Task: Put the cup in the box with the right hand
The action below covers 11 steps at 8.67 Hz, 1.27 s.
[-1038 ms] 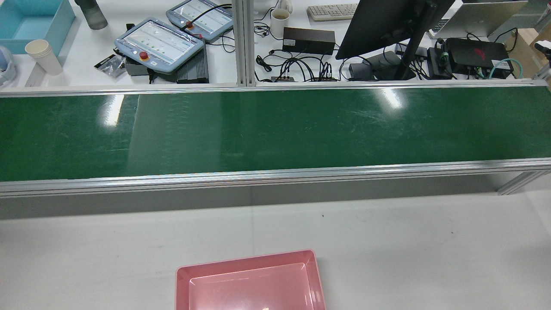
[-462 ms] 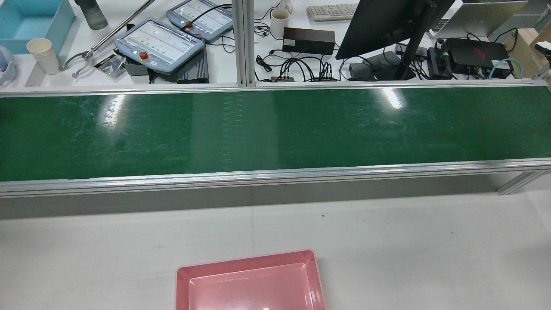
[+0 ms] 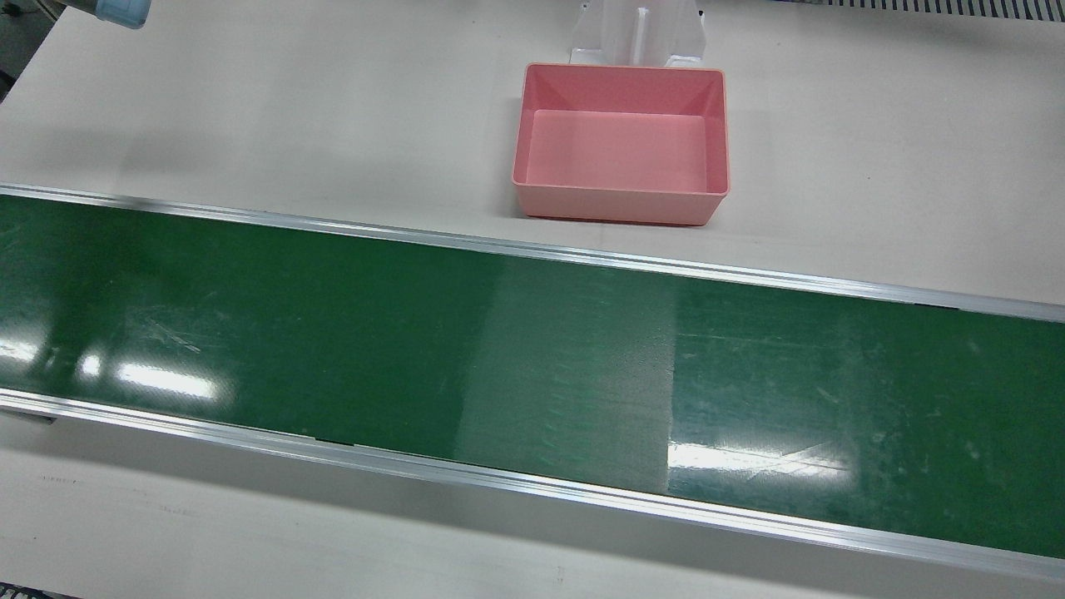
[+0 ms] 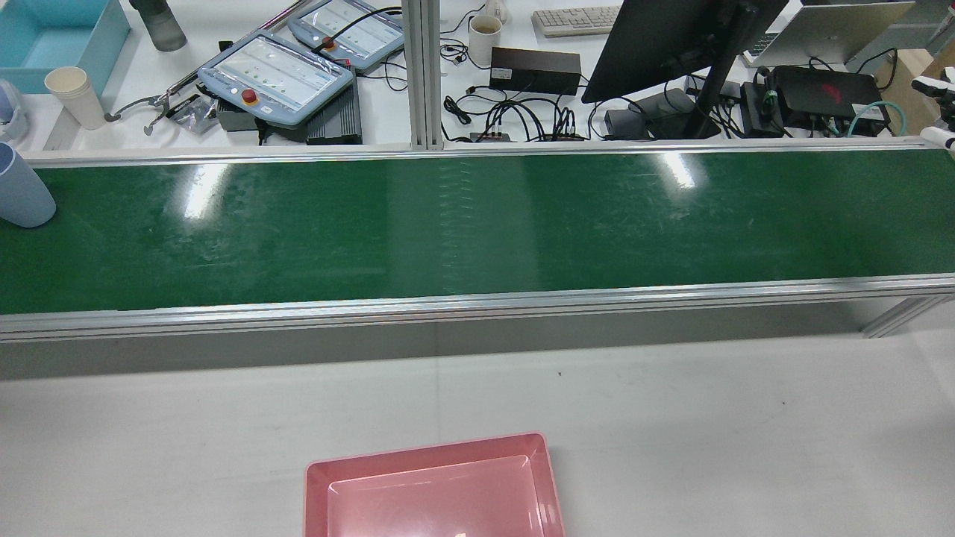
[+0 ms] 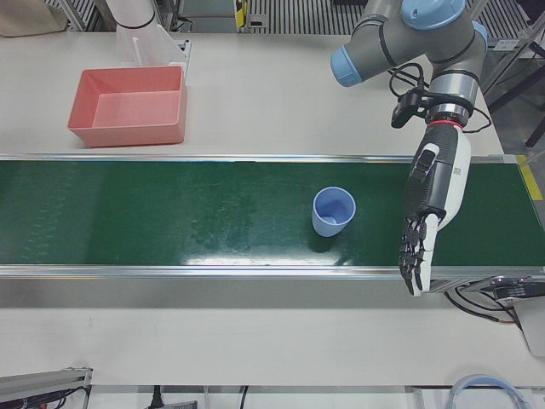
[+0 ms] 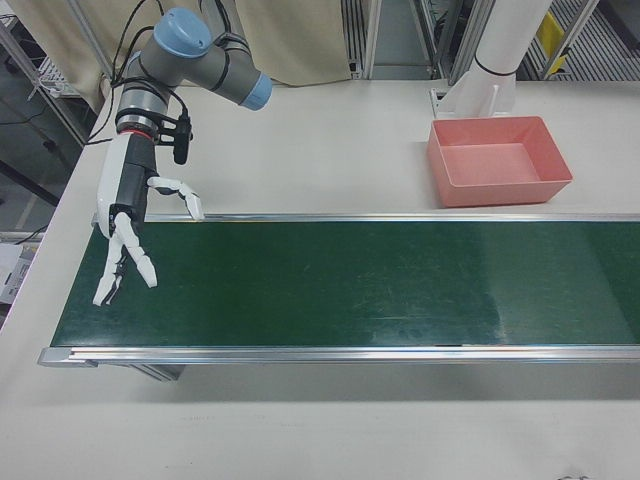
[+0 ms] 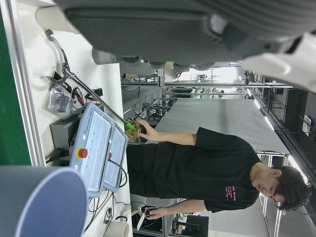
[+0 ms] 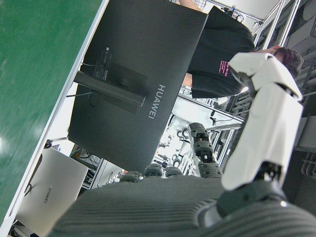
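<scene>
A light blue cup (image 5: 333, 210) stands upright on the green belt (image 5: 170, 221); it also shows at the left edge of the rear view (image 4: 22, 190) and close up in the left hand view (image 7: 44, 202). The empty pink box (image 3: 616, 204) sits on the white table beside the belt, near the robot (image 4: 425, 447) (image 6: 500, 192). My left hand (image 5: 430, 204) is open, fingers pointing nearly level over the belt's end, a short way from the cup. My right hand (image 6: 125, 225) is open and empty over the belt's opposite end, far from cup and box.
An arm pedestal (image 3: 636, 33) stands just behind the box. Aluminium rails (image 4: 477, 302) edge the belt. The desk beyond holds teach pendants (image 4: 276, 74), a monitor (image 4: 671, 45), paper cups (image 4: 74, 97) and a grabber tool (image 4: 142, 108). A person in black (image 7: 207, 163) stands there.
The blue cup has come into the rear view at the belt's left end. The belt's lighter patch has shifted right. The grabber tool on the far desk has moved.
</scene>
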### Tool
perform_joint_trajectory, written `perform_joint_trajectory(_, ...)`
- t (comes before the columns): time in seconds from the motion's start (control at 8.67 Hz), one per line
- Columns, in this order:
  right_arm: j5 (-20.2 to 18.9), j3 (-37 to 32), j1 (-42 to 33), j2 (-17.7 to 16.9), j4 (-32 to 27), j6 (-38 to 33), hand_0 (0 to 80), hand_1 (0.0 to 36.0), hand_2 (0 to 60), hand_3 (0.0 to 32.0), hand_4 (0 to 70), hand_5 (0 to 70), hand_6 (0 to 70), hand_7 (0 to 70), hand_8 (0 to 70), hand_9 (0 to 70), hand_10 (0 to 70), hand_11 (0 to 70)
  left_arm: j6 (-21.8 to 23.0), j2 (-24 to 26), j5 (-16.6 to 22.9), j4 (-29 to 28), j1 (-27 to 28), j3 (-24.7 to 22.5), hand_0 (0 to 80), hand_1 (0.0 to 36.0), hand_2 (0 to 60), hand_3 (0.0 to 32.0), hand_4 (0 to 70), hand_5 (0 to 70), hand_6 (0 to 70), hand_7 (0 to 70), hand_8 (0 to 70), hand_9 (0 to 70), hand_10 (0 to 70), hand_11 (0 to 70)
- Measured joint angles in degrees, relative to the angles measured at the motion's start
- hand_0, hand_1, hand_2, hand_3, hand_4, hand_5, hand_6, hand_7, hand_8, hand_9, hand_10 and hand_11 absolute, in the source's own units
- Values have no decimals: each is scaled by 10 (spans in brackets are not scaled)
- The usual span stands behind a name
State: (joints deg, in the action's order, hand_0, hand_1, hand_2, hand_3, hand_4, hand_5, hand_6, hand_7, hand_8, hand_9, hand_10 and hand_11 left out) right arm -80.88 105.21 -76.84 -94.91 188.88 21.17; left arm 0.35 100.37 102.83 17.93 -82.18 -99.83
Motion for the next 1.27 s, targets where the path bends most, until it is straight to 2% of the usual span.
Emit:
perform_joint_trajectory(0.12,1,-10,6,14,0,5,681,322,22,0,0,102,17,0,36,10,0,0,0,0,0,0,0,0,0,0,0,0,0,0,0,0,0,0,0,0)
perform_joint_trajectory(0.35,2,-35,13,45,1,11,609,289,30,0,0,91,17,0,34,12,0,0,0,0,0,0,0,0,0,0,0,0,0,0,0,0,0,0,0,0)
perform_joint_trajectory(0.58,5,-44,21,56,1,11,533,229,47,0,0,71,14,0,28,11,0,0,0,0,0,0,0,0,0,0,0,0,0,0,0,0,0,0,0,0)
perform_joint_trajectory(0.69,7,-45,30,58,1,10,517,215,55,0,0,66,13,0,28,12,0,0,0,0,0,0,0,0,0,0,0,0,0,0,0,0,0,0,0,0)
perform_joint_trajectory(1.27,11,-44,43,54,2,6,503,203,67,0,0,62,14,0,29,14,0,0,0,0,0,0,0,0,0,0,0,0,0,0,0,0,0,0,0,0)
